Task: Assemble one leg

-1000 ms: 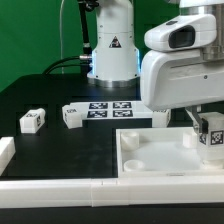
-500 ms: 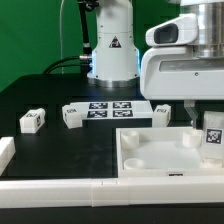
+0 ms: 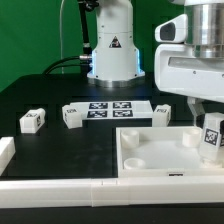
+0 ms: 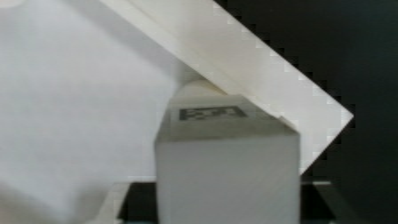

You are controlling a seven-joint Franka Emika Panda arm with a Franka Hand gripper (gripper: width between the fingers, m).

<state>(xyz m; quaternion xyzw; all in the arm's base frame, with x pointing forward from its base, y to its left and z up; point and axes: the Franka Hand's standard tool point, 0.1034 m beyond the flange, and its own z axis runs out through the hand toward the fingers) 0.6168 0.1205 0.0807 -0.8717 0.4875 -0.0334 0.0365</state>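
Leg (image 3: pixel 213 140) is standing tilted, squeezed tight in my gripper (image 3: pixel 211 126) in the hole at the corner of the big white tray (image 3: pixel 150 165) on the exterior view's right, and I am worrying that turning it crooked could be making it miss the round hole (image 3: pixel 190 141) and tip over.

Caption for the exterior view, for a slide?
Gripper holding a tagged leg at the white tray; three loose legs on the table.
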